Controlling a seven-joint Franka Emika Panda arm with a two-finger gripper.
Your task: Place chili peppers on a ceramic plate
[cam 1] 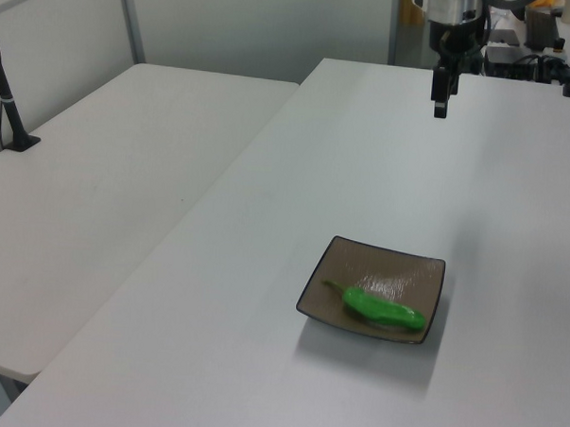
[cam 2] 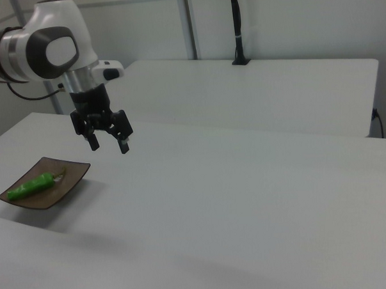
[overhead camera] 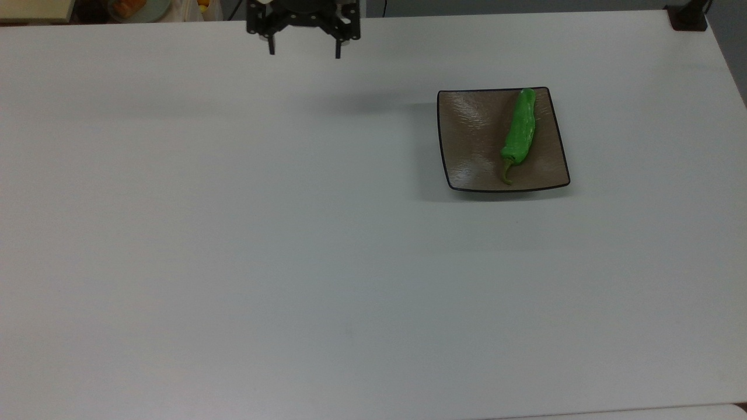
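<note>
A bright green, wrinkled chili pepper (overhead camera: 519, 133) (cam 1: 385, 310) (cam 2: 30, 187) lies on the square brown ceramic plate (overhead camera: 470, 140) (cam 1: 417, 272) (cam 2: 71, 174), along the plate's right half in the top view, its stem toward the near edge. My gripper (overhead camera: 304, 52) (cam 1: 440, 110) (cam 2: 109, 146) hangs open and empty above the table, far to the left of the plate in the top view and near the table's far edge. Nothing is between its fingers.
The plate rests on a wide white table (overhead camera: 233, 233). A second white table (cam 1: 107, 168) stands beside it in the left view. A black post base (overhead camera: 687, 17) sits at the top view's far right corner. Clutter (overhead camera: 125, 9) lies beyond the far edge.
</note>
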